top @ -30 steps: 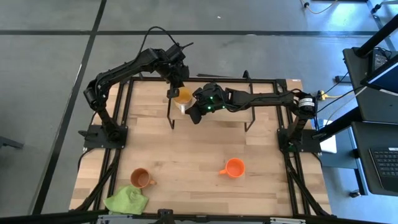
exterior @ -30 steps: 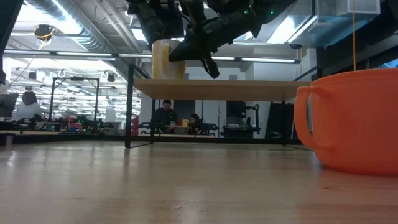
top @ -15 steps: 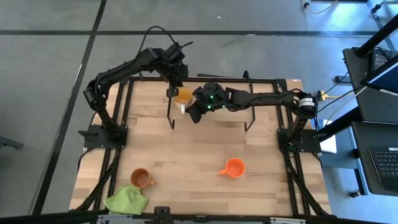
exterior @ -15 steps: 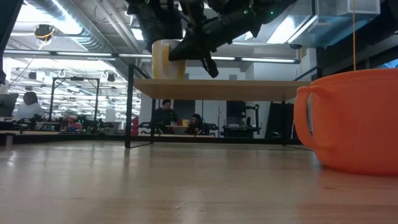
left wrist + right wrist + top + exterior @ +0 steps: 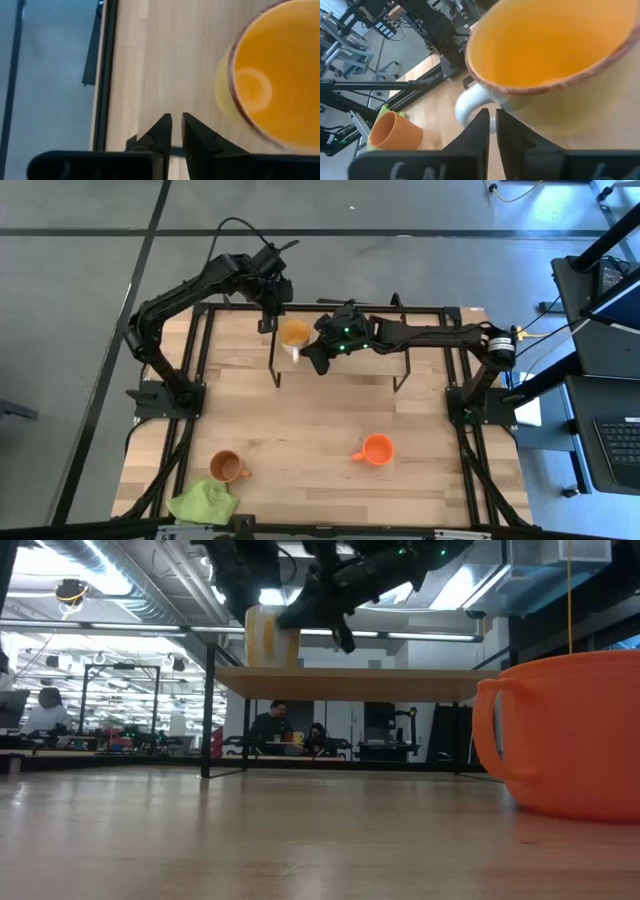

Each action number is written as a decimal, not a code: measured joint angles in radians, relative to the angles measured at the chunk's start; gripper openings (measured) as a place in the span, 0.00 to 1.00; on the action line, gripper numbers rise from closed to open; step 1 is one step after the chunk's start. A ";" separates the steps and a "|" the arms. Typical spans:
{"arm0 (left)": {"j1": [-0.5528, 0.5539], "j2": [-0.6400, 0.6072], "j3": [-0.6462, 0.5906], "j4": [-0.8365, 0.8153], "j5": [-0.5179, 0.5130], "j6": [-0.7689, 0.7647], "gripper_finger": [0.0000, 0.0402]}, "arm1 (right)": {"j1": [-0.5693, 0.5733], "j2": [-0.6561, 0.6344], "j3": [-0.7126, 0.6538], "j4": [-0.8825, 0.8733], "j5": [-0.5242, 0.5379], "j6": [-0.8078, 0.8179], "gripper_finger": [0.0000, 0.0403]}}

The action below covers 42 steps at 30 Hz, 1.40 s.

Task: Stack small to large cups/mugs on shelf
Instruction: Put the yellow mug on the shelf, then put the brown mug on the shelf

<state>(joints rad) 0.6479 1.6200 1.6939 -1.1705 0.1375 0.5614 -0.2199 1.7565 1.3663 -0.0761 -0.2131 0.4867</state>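
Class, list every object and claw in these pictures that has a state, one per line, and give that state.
White mug with yellow-orange inside: upright on the light-wood shelf, free of both claws.
Brown mug: upright on the table, beside the lime-green cloth.
Bright orange mug: upright on the table.
Left claw: shut, empty.
Right claw: shut, empty, by the white mug's handle.

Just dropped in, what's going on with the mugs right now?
The white mug with the yellow-orange inside stands upright on the shelf, near its left end. Neither arm holds it: the left pincer sits shut beside it, and the right pincer is shut close by its handle. The brown mug and the orange mug wait on the table, not yet stacked.
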 joint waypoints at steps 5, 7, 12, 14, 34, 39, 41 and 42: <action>0.010 -0.057 0.000 -0.025 0.000 -0.027 0.14 | -0.001 -0.073 0.000 -0.074 0.002 -0.065 0.09; 0.015 -0.081 0.000 -0.029 0.001 -0.046 0.15 | -0.001 -0.101 0.000 -0.114 0.002 -0.091 0.09; 0.022 -0.117 0.000 -0.108 -0.002 -0.102 0.15 | 0.000 -0.196 0.000 -0.256 0.113 -0.167 0.09; 0.021 -0.131 -0.004 -0.156 0.001 -0.115 0.14 | -0.001 -0.253 0.000 -0.338 0.187 -0.194 0.09; -0.622 -0.728 -0.576 0.026 -0.193 -0.977 0.13 | 0.222 -0.521 0.000 -0.675 0.275 -0.109 0.09; -0.763 -0.716 -0.576 -0.016 -0.279 -1.125 0.13 | 0.222 -0.520 0.000 -0.692 0.275 -0.098 0.09; -0.805 -0.702 -0.576 0.000 -0.293 -1.175 0.13 | 0.229 -0.520 0.000 -0.705 0.265 -0.089 0.09; -0.826 -0.695 -0.576 0.003 -0.300 -1.199 0.13 | 0.236 -0.520 0.000 -0.718 0.259 -0.079 0.09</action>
<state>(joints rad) -0.1780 0.9246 1.1175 -1.1673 -0.1623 -0.6381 0.0159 1.2366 1.3659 -0.7937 0.0456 0.4073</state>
